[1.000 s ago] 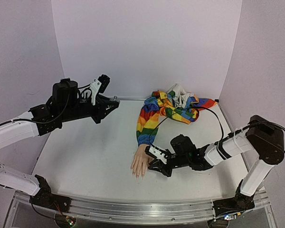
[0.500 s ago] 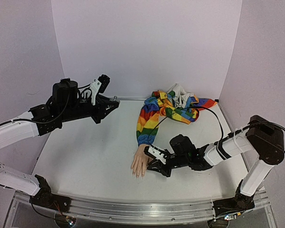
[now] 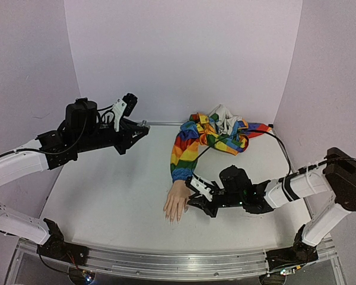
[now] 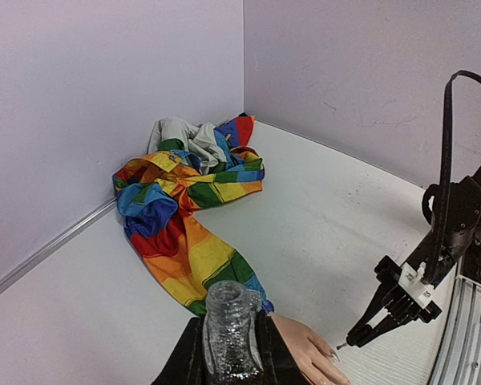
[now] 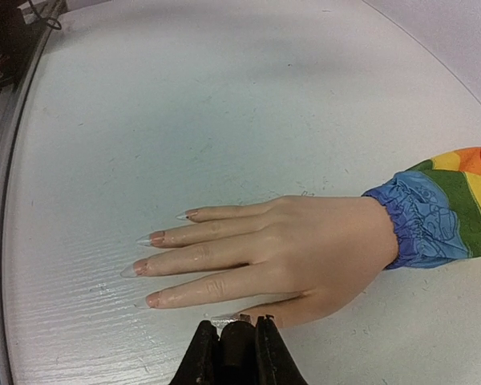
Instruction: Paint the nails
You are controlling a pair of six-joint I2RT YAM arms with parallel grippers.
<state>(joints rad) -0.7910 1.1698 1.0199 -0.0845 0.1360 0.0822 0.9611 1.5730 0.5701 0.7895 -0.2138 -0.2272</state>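
Note:
The mannequin hand [image 5: 305, 249] lies palm down on the table, fingers pointing toward the near edge, with the rainbow sleeve [image 5: 441, 208] at its wrist. Its long nails [image 5: 148, 239] are clear-tipped with pinkish bases. My right gripper [image 5: 235, 329] is shut on a black brush cap [image 5: 237, 346]. The brush tip rests at the thumb nail [image 5: 224, 320]. In the top view this gripper [image 3: 196, 195] sits just right of the hand [image 3: 175, 205]. My left gripper [image 4: 228, 341] is shut on an open clear glittery bottle [image 4: 228, 321] and is held high at the left [image 3: 133, 127].
The bunched rainbow garment [image 3: 219, 133] lies at the back right corner, with a black cable [image 3: 273, 142] running over it. Purple walls close the left, back and right sides. A metal rail [image 3: 166, 261] runs along the near edge.
My right arm's forearm and elbow have swung to the right and the gripper has shifted slightly right, staying at the hand's thumb side. The left arm has not moved.

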